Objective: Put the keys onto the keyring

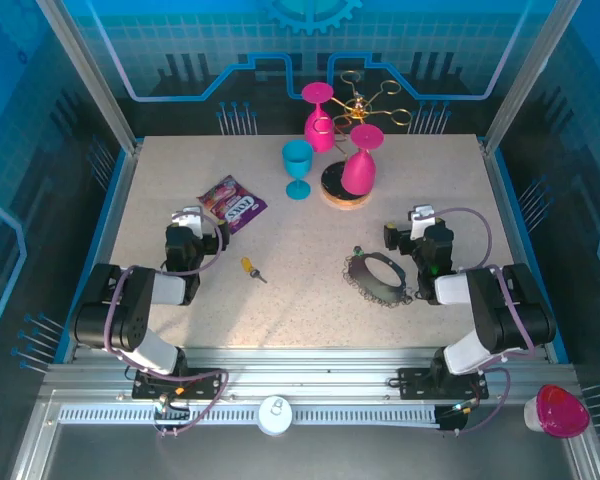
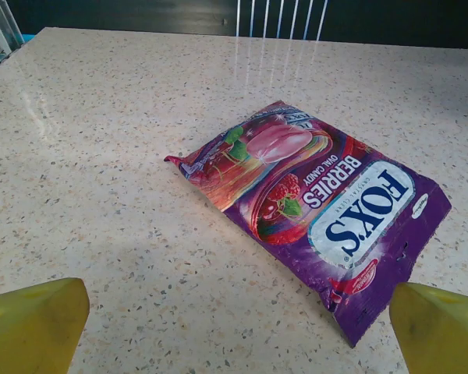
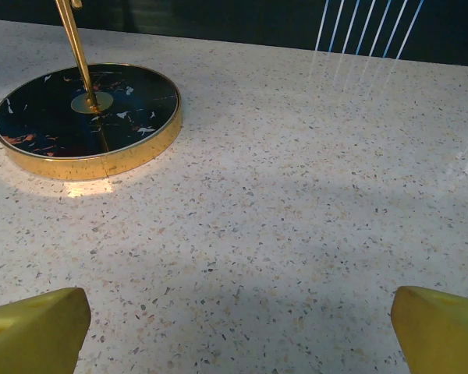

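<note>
Key: near-right of left gripper, blade aimed near-right
Nearer arm: left
Left gripper: wide open, empty
Right gripper: wide open, empty, beside keyring

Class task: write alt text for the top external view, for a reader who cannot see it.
A yellow-headed key lies on a speckled table, apart from the dark keyring by the right gripper. Both grippers rest open; a purple candy packet lies before the left gripper.

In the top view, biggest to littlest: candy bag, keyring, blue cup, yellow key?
Largest: the candy bag and the keyring, too alike to rank.
Next: the blue cup.
Smallest: the yellow key.
</note>
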Robot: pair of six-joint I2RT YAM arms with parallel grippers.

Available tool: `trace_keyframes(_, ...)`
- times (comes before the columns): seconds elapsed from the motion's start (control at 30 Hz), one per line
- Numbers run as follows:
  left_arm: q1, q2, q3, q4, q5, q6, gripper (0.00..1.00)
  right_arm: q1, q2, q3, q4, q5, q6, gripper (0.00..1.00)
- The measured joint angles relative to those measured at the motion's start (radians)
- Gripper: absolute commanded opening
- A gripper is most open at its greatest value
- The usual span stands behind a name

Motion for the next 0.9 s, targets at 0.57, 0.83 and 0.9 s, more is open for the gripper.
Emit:
trace_keyframes(0.57, 0.0, 0.0, 0.0, -0.003, 0.003, 0.0, 0.99, 0.0, 0.0, 0.0, 0.0, 0.0, 0.0, 1.0)
trace_keyframes(0.83, 0.0, 0.0, 0.0, -0.003, 0.003, 0.0, 0.99, -0.003, 0.0, 0.0, 0.0, -0.006, 0.0, 1.0)
trace_keyframes(0.9, 0.0, 0.0, 0.0, -0.003, 0.003, 0.0, 0.99, -0.012, 0.0, 0.0, 0.0, -0.02, 0.001, 1.0)
